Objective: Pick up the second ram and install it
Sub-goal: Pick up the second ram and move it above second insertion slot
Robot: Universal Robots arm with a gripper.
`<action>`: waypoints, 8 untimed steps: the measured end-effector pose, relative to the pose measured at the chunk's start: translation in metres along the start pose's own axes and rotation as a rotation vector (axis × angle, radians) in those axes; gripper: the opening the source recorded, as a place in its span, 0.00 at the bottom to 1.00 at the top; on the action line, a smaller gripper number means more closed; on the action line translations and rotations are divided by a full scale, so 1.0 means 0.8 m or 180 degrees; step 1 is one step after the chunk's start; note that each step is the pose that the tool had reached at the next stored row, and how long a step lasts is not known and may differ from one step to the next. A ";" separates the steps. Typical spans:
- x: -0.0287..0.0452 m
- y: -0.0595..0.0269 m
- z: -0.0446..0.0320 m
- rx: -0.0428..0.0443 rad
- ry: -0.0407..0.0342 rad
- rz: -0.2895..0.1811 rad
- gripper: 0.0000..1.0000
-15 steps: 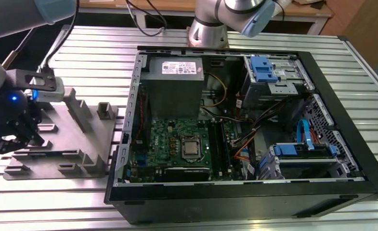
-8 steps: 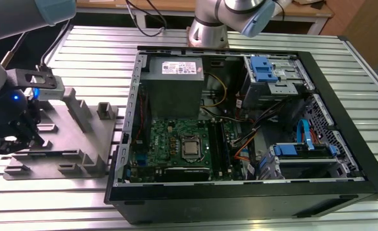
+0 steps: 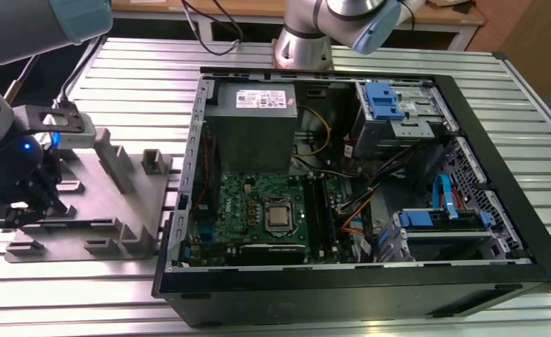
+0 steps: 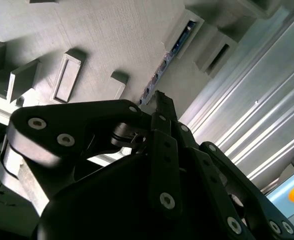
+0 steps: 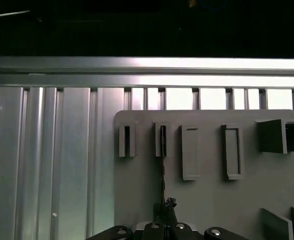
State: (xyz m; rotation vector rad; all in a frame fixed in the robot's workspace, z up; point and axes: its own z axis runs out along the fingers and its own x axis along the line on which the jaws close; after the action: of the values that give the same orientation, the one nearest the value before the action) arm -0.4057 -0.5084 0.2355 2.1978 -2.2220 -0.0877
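Second ram [image 5: 163,170]: thin dark memory stick standing on edge in a slot of the grey fixture plate [image 5: 212,210], well apart from the open computer case [image 3: 528,235]. Judged light, stiff and fragile (chips and contacts best left untouched); best held by the long upper edge. Gripper [image 5: 165,204]: overlaps the end of the stick in the second wrist view, contact or gap not plain; stick not yet lifted from its slot.

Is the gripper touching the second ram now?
Cannot tell. In the second wrist view the gripper overlaps the end of the second ram, but neither contact nor gap shows plainly.
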 end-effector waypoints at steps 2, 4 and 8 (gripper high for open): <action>0.0001 0.001 0.0022 0.0007 0.0000 -0.0007 0.07; 0.0001 0.001 0.0034 0.0007 0.0005 -0.0010 0.07; 0.0002 0.003 0.0064 0.0009 0.0014 -0.0007 0.07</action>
State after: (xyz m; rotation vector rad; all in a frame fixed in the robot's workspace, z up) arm -0.4081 -0.5084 0.2305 2.1999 -2.2188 -0.0794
